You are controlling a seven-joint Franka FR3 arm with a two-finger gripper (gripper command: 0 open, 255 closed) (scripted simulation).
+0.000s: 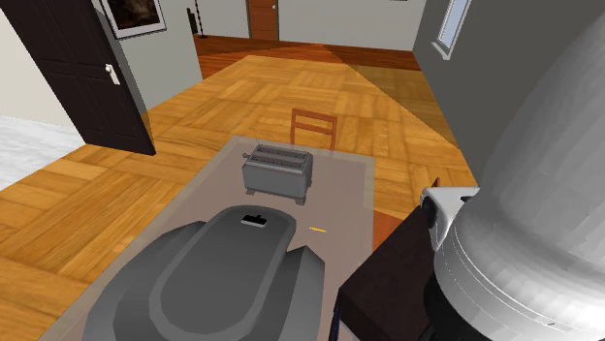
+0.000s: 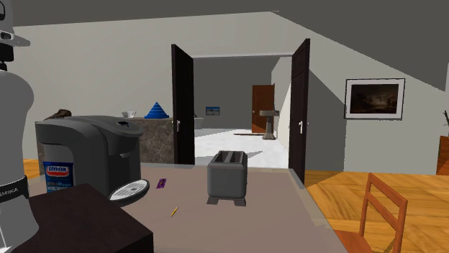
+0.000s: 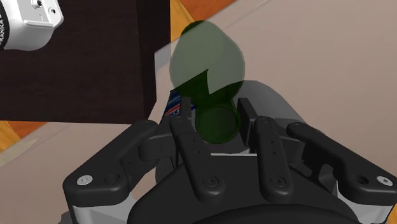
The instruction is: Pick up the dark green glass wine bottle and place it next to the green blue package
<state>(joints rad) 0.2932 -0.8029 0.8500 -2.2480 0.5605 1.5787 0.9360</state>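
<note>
The dark green glass wine bottle (image 3: 207, 57) is viewed from its top end in the wrist view. Its neck is clasped between the black fingers (image 3: 247, 118) of the gripper (image 3: 215, 108), which is closed on it, and the translucent body points away from the hand. Whether the base is clear of the surface cannot be told.

Just past the neck a sliver of the blue, white and red package (image 3: 173, 105) is seen, close to the corner of the dark stand (image 3: 83, 63). In the second exterior view this package (image 2: 57, 176), marked Unox, is found on the table (image 2: 273, 208), tucked between the robot's arm (image 2: 11, 115) and the grey coffee machine (image 2: 90, 154). The toaster (image 2: 228, 176) and a yellow pencil (image 2: 173, 211) lie well apart from it.

The carry towards the package is judged to be the step in hand. Since the bottle is held only by the neck, slow travel is advised so that the body is not set swinging. A bare patch of table beside the package should be chosen, clear of the coffee machine and the stand. The bottle should be lowered upright, and the grip released only once the base is seated.
</note>
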